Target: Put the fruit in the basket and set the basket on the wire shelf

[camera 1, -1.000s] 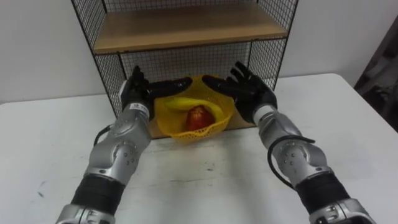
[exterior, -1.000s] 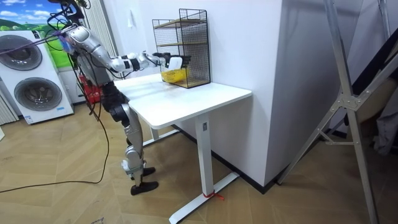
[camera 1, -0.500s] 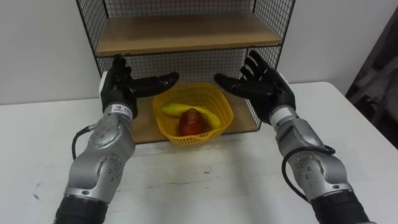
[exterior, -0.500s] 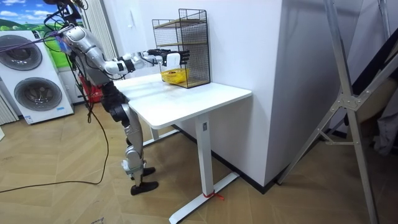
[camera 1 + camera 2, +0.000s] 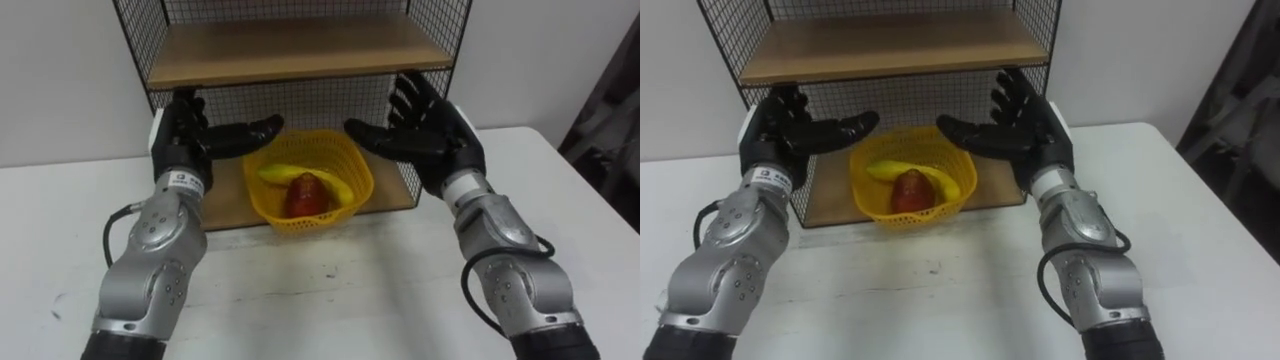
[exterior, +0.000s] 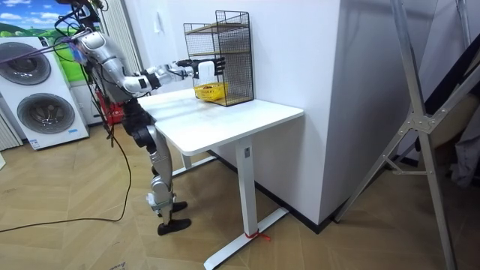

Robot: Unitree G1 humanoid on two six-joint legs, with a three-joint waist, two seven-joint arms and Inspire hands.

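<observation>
drawn apart and open, left hand (image 5: 188, 135) and right hand (image 5: 432, 138) have released the yellow plastic mesh basket (image 5: 348, 203); it sits, yellow banana (image 5: 272, 175) and red fruit (image 5: 302, 196) inside, at the lower front edge of the black wire shelf (image 5: 290, 50), task seemingly done.

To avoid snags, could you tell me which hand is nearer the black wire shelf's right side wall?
Right. The right hand is before the right side wall, beside the yellow plastic basket; the left hand is across it, by the left wall.
</observation>
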